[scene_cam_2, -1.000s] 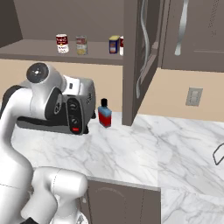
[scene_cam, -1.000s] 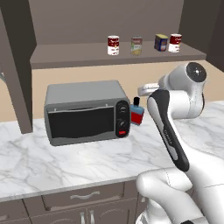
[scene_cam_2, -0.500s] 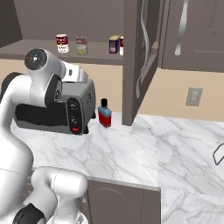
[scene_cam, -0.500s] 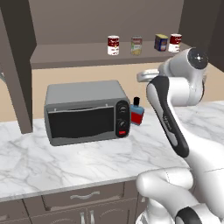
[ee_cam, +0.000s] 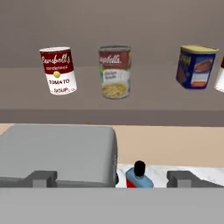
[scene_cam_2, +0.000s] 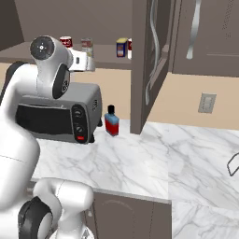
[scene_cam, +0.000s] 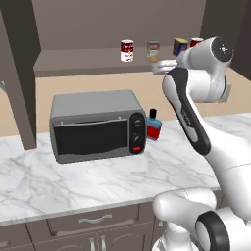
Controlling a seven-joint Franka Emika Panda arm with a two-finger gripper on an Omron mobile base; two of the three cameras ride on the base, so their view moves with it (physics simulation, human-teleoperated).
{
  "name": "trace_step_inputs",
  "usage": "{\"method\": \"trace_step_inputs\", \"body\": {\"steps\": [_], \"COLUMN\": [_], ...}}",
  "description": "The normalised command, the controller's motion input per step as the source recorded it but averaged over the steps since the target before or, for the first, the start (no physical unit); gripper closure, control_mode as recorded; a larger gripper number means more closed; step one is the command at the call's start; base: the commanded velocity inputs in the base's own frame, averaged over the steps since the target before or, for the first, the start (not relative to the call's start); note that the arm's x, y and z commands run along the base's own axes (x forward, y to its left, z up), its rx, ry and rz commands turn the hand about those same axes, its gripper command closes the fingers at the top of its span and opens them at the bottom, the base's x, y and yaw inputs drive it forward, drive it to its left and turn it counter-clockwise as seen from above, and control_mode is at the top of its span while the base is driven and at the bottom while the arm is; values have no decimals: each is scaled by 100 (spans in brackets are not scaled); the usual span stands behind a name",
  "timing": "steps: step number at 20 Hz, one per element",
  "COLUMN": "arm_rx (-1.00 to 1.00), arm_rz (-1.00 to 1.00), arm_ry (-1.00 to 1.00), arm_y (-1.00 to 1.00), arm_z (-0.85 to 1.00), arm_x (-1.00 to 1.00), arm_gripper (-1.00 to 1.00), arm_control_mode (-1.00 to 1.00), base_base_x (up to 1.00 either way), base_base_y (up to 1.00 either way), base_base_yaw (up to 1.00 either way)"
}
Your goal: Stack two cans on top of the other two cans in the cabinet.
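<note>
Presently, left base view: cabinet [scene_cam: 88, 63] shelf carries a red-and-white can [scene_cam: 127, 50], a cream-green can [scene_cam: 153, 50], a blue-and-yellow can [scene_cam: 180, 46] and a second red-and-white can [scene_cam: 195, 42], all upright, none stacked. Toaster oven [scene_cam: 98, 125] and blue bottle [scene_cam: 154, 126] stand on the marble tabletop [scene_cam: 98, 179].

Right base view: pincer [scene_cam_2: 88, 63] raised near the shelf edge.

Hand view: pincer jaws stand wide apart, gripping nothing, below the cans.
</note>
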Motion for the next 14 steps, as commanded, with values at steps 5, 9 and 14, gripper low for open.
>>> {"method": "trace_step_inputs", "body": {"steps": [5, 9, 14], "arm_rx": [0, 0, 0], "arm_rz": [9, 10, 3], "arm_ry": [-9, -5, 1], "arm_y": [0, 0, 1], "arm_z": [14, 13, 19], "arm_x": [46, 43, 43], "arm_gripper": [-100, -100, -100], "arm_control_mode": [-100, -100, -100], "base_base_x": [0, 0, 0], "base_base_y": [0, 0, 0], "base_base_yaw": [0, 0, 0]}}
